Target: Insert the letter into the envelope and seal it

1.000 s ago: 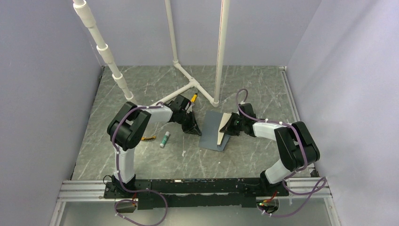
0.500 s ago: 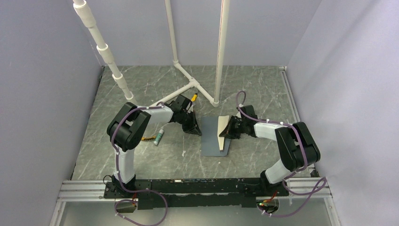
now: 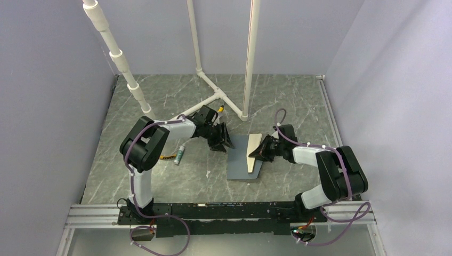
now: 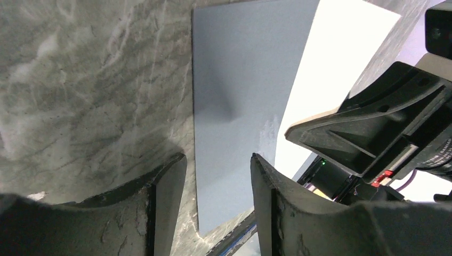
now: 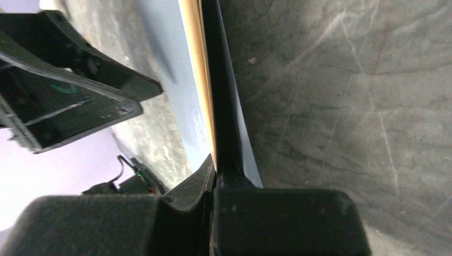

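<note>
1. Envelope (image 3: pixel 238 160) lies flat on the table (image 3: pixel 298 101), about midway between the left and right edges and a little nearer the near edge.
2. Letter (image 3: pixel 255 140) stands tilted on a long edge over the envelope's right half. Cream side faces the left arm.
3. Right gripper (image 3: pixel 256 152) is clenched on the letter. In the right wrist view the sheet's tan edge runs straight out from between the pressed fingers (image 5: pixel 192 184).
4. Left gripper (image 3: pixel 226 141) is released, with nothing between its jaws. It sits at the envelope's far-left corner.
5. In the left wrist view the envelope's left edge runs through the gap between the two fingers (image 4: pixel 160 202). Cannot tell whether they touch the paper.
6. The two grippers face each other across the envelope, near but apart.
7. Tube (image 3: pixel 181 155), green with a white cap, lies toward the left edge, well apart from the envelope.
</note>
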`<state>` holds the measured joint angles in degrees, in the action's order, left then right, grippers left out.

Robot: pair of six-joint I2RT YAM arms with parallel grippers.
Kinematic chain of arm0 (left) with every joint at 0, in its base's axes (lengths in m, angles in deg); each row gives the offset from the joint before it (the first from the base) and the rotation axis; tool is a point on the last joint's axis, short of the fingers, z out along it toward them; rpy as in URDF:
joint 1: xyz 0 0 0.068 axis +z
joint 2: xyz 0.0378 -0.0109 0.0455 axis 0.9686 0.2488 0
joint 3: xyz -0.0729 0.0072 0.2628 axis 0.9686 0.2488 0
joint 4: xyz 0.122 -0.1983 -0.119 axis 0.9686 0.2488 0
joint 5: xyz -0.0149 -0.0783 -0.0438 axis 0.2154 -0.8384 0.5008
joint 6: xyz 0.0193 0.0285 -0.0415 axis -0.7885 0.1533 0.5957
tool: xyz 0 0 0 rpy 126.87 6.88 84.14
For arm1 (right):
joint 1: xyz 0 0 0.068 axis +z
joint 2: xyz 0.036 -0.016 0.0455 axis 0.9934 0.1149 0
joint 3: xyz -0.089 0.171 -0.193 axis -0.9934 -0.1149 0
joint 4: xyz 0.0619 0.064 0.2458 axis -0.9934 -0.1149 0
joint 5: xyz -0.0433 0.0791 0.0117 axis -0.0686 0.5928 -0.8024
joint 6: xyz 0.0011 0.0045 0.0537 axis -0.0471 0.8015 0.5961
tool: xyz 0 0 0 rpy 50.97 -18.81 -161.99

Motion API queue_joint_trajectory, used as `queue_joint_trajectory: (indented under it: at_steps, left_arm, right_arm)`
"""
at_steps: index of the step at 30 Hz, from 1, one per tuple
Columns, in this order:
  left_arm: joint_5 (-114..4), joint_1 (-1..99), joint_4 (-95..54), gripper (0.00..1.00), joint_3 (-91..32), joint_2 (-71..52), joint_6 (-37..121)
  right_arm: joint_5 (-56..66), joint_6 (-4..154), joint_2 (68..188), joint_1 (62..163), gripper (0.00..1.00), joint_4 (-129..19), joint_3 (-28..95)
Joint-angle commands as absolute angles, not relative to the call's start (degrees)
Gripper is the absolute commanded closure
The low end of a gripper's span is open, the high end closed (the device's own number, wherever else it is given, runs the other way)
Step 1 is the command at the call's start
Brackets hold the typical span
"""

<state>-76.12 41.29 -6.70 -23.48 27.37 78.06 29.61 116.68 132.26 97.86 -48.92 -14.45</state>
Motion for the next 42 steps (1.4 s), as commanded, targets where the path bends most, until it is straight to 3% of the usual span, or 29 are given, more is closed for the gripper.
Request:
queue_joint_trajectory:
  at_steps: [1,6,13,18,21,31,42]
  left_arm:
    - [-71.85,41.75,-5.04,0.43,-20.77,27.01,77.46]
    - [-74.83,41.84,-8.00,0.41,-19.09,26.73,79.17]
    - [-83.46,42.83,-16.47,0.57,-17.67,29.08,84.70]
    - [-89.13,44.34,-26.15,0.76,-14.03,29.67,90.72]
    - [-90.73,45.07,-30.07,0.96,-12.85,29.55,92.60]
    - [-82.85,45.19,-16.60,0.98,-17.80,27.22,81.88]
    - [-85.47,45.10,-19.34,0.98,-17.68,29.29,82.72]
  right_arm:
    - [33.46,123.30,129.02,96.00,1.00,-39.88,-16.95]
    - [34.62,125.30,128.66,95.27,1.00,-36.90,-17.41]
    - [37.20,125.82,131.40,95.35,1.00,-32.41,-18.42]
    - [37.13,124.64,130.94,95.35,1.00,-33.62,-18.01]
    - [37.07,123.22,131.14,95.35,1.00,-35.37,-17.48]
    - [31.00,113.54,130.38,95.35,1.00,-52.97,-14.63]
    - [34.62,113.27,134.64,96.82,1.00,-50.41,-14.24]
